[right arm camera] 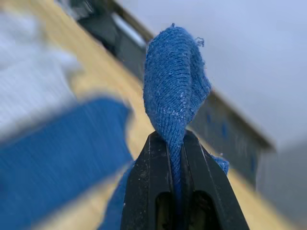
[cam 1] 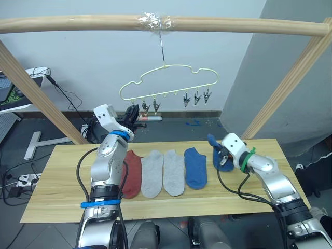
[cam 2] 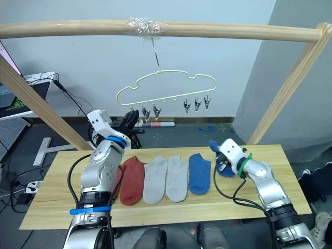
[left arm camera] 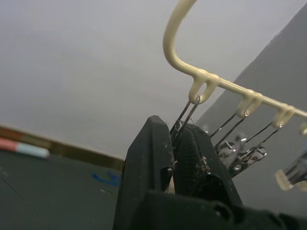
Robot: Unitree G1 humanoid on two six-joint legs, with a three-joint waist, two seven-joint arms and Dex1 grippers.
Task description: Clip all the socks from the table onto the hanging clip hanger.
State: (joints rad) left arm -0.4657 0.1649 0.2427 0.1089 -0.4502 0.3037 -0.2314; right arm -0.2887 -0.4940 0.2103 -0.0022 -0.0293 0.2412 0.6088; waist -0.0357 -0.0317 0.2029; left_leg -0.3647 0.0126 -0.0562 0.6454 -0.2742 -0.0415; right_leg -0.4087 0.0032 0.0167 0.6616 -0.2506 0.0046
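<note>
Four socks lie flat in a row on the tabletop (cam 1: 62,199) in the left eye view: a red sock (cam 1: 133,174) partly behind the left arm, two grey socks (cam 1: 152,173) side by side, then a blue sock (cam 1: 195,166). Above them the clip hanger (cam 1: 168,83) hangs by its hook from a taped wooden pole (cam 1: 78,23), its clips (cam 1: 196,97) dangling along the lower bar. The left end effector (cam 1: 133,113) is raised to the hanger's leftmost clip. The right end effector (cam 1: 222,155) sits low over the tabletop's right part, holding a second blue sock (cam 1: 215,142) whose free end sticks up.

Seen from the left wrist, the black fingers (left arm camera: 148,158) are closed around the leftmost clip (left arm camera: 178,125), just under the hanger's loop, with other clips hanging beside.

Seen from the right wrist, the two fingers (right arm camera: 152,163) are pinched tight on the second blue sock, a fold of knit rising between them, with the flat blue sock on the tabletop beyond
</note>
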